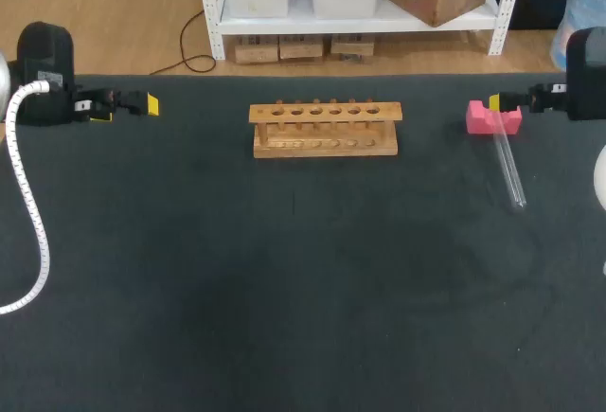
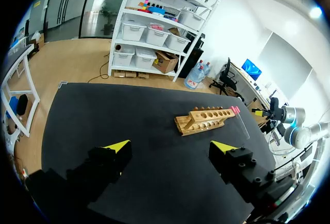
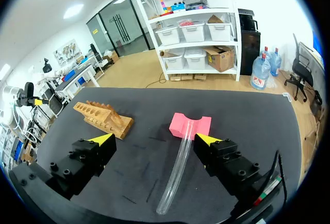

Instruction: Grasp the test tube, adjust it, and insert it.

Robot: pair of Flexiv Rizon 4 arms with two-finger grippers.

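A clear glass test tube [image 1: 508, 170] lies on the black mat at the right, its far end propped in the notch of a pink block [image 1: 493, 118]. In the right wrist view the test tube [image 3: 178, 167] runs from the pink block [image 3: 190, 125] toward the camera, below the gap of my right gripper [image 3: 154, 140], which is open and touches nothing. A wooden rack [image 1: 325, 128] with a row of holes stands at the middle back. My left gripper [image 1: 142, 105] hovers at the far left, open and empty [image 2: 170, 147], facing the rack [image 2: 206, 121].
The black mat [image 1: 303, 289] covers the whole table. My right gripper [image 1: 502, 101] hovers above the pink block near the right edge. A white cable [image 1: 28, 213] hangs from the left arm over the table's left side.
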